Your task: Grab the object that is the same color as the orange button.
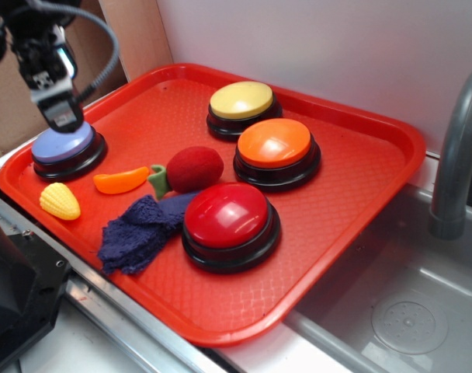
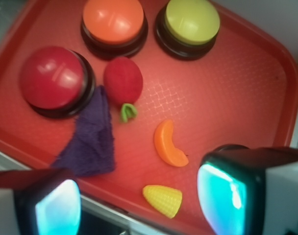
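Observation:
The object (image 1: 121, 180) is a small curved glossy orange toy lying on the red tray (image 1: 360, 179), left of a fuzzy red ball; the wrist view shows the object (image 2: 168, 144) ahead of the jaws. The orange button (image 1: 274, 144) stands at the tray's back centre, also seen as the orange button (image 2: 113, 19) at top. My gripper (image 1: 60, 109) hovers above the tray's left corner, over a purple-domed button (image 1: 65, 144). In the wrist view the gripper (image 2: 139, 203) is open, nothing between its fingers (image 2: 222, 196).
A yellow corn toy (image 1: 60, 201) lies near the tray's left front edge. A fuzzy red ball with green stem (image 1: 193, 169), a dark blue cloth (image 1: 139, 229), a red button (image 1: 229, 217) and a yellow button (image 1: 241, 101) share the tray. A sink (image 1: 407, 311) and faucet (image 1: 453, 155) lie right.

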{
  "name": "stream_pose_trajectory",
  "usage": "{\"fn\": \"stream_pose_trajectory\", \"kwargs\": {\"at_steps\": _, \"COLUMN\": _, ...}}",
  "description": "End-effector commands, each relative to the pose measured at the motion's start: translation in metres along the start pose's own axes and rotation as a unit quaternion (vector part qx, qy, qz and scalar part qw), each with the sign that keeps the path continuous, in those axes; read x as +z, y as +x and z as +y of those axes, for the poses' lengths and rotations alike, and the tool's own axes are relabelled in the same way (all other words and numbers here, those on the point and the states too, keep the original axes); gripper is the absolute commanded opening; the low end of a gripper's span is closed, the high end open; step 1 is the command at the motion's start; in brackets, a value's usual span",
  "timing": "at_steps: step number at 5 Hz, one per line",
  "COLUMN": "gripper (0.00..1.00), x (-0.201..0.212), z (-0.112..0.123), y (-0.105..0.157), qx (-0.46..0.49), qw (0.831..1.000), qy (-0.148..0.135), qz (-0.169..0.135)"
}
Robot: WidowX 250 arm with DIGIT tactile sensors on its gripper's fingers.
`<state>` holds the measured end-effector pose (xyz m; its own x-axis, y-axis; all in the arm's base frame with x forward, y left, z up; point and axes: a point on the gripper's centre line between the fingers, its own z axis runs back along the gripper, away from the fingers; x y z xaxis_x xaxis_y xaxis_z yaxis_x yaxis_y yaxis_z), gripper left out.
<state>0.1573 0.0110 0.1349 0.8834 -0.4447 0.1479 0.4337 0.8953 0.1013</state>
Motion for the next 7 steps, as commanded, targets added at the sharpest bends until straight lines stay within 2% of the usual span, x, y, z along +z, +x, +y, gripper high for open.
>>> {"fn": "stream_pose_trajectory", "kwargs": {"at_steps": 1, "gripper": 1.00, "x": -0.041, "z": 0.018, "y": 0.005, "qx": -0.034, "qw": 0.999, "qy": -0.006, "qz": -0.020}}
{"fn": "stream_pose_trajectory", "kwargs": {"at_steps": 4, "gripper": 1.00, "x": -0.086, "z": 0.020, "y": 0.009, "qx": -0.077, "qw": 0.996, "qy": -0.025, "qz": -0.026}}
{"fn": "stream_pose_trajectory", "kwargs": {"at_steps": 7, "gripper": 1.00, "x": -0.115, "z": 0.022, "y": 0.002, "qx": -0.108, "qw": 0.992, "qy": -0.053, "qz": -0.034}}
